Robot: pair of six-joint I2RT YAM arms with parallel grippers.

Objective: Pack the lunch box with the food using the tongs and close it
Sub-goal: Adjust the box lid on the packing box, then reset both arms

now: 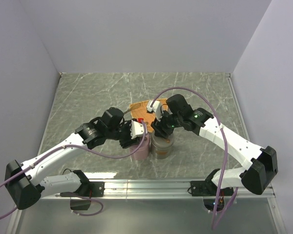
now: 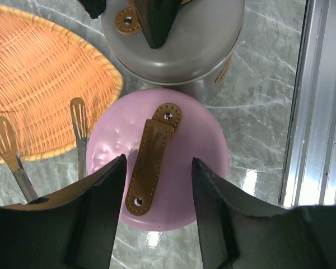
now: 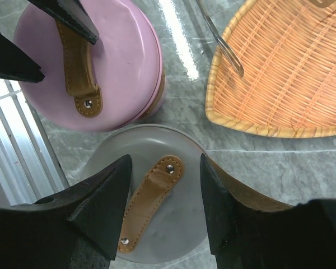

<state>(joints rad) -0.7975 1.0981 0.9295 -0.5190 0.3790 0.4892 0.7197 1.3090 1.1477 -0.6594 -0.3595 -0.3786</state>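
The lunch box shows as two round tubs side by side, one with a pink lid (image 2: 185, 140) and one with a grey lid (image 3: 179, 213). Each lid carries a brown leather strap (image 2: 151, 162). My left gripper (image 2: 159, 158) hangs open over the pink lid, its jaws astride the strap with gaps on both sides. Above the grey lid, my right gripper (image 3: 166, 156) is open the same way around that lid's strap (image 3: 151, 202). The tongs (image 2: 78, 120) lie with their flat tips on the near rim of the orange wicker plate (image 2: 39, 84). The food is out of view.
Seen from above, the two tubs (image 1: 154, 146) stand just in front of the plate (image 1: 139, 108), with both arms meeting over them. A metal rail (image 1: 151, 185) runs along the table's near edge. Purple cables (image 1: 195, 92) loop above the right arm. White walls enclose the table.
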